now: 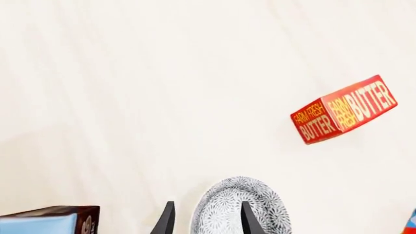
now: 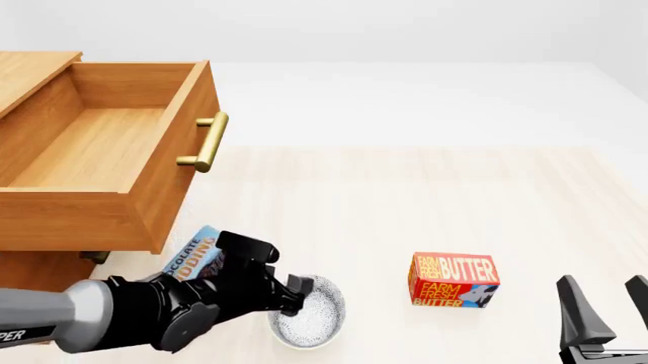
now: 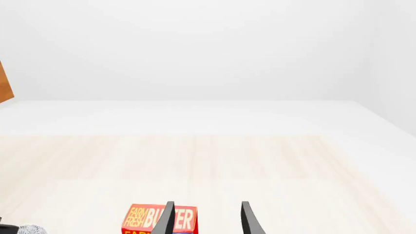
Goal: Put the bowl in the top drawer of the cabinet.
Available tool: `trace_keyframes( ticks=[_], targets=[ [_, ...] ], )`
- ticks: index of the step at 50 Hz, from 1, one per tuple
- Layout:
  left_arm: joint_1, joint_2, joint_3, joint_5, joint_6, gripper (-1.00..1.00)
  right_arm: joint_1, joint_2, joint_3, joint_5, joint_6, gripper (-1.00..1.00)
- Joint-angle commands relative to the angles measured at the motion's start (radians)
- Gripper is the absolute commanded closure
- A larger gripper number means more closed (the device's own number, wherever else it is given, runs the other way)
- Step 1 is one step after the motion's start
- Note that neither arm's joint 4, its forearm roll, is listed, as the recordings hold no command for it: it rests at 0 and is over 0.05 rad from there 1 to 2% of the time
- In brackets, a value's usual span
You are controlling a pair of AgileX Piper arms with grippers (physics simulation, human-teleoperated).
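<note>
left gripper (image 2: pixel 294 297) is the closest thing in the front view, low at the near edge, sitting right over the bowl (image 2: pixel 312 312). in the left wrist view one finger is outside the rim and the other over the inside, so it's straddling the wall with the fingers spread, not pinching yet as far as i can tell. makes sense, a rim pinch is about the only way to lift a round bowl. the top drawer (image 2: pixel 102 159) is already pulled wide open on the far left of the cabinet (image 2: pixel 26 76). pudding box (image 2: pixel 196 256) sits just left of the bowl, butter box (image 2: pixel 453 281) to its right. right gripper (image 2: pixel 611 303) is parked near right, fingers apart, holding nothing.
</note>
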Motion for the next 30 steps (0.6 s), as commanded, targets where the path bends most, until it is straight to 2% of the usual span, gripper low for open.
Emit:
trace_keyframes(
  ticks=[1, 30],
  targets=[
    [0.000, 0.032, 0.003, -0.024, -0.022, -1.00, 0.000, 0.000, 0.001, -0.001, 0.000, -1.00],
    [-0.013, 0.115, 0.010, -0.079, -0.048, -1.00, 0.000, 0.000, 0.001, -0.001, 0.000, -1.00]
  ],
)
